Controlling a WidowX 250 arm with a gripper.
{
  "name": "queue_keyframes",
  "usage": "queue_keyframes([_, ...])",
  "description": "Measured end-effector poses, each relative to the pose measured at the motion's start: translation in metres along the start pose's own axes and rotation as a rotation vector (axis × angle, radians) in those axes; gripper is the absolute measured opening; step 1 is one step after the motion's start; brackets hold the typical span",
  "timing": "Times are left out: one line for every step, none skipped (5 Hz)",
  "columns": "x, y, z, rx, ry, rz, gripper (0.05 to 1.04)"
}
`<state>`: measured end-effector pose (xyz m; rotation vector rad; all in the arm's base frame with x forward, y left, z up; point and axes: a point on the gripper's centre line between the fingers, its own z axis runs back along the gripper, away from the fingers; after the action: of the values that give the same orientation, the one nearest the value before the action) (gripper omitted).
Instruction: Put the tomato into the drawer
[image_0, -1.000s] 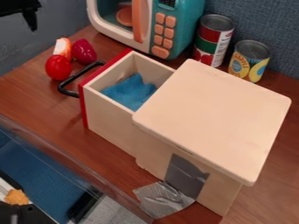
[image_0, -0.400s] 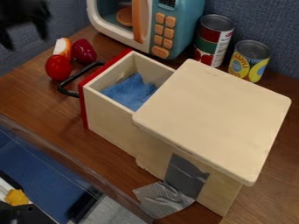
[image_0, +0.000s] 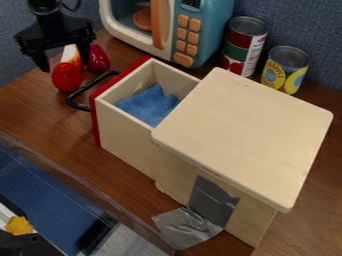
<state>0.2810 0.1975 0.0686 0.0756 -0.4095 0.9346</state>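
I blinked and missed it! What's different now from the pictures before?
The gripper moved down and to the right in the picture, over to the tomato. Its jaws are open, and it hasn't grabbed anything. The tomato, the open drawer, the blue cloth and the toy microwave stayed where they were.
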Motion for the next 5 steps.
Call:
queue_keyframes([-0.004,0.002,-0.017,0.027,0.011,0.006,0.999])
queue_keyframes([0.002,0.003,-0.025,0.041,-0.004,0.014,0.999])
queue_keyframes([0.005,0.005,-0.033,0.057,-0.007,0.014,0.999])
queue_keyframes([0.004,0.01,-0.044,0.09,0.001,0.021,0.948])
queue_keyframes([0.008,0.012,-0.047,0.117,0.003,0.042,0.87])
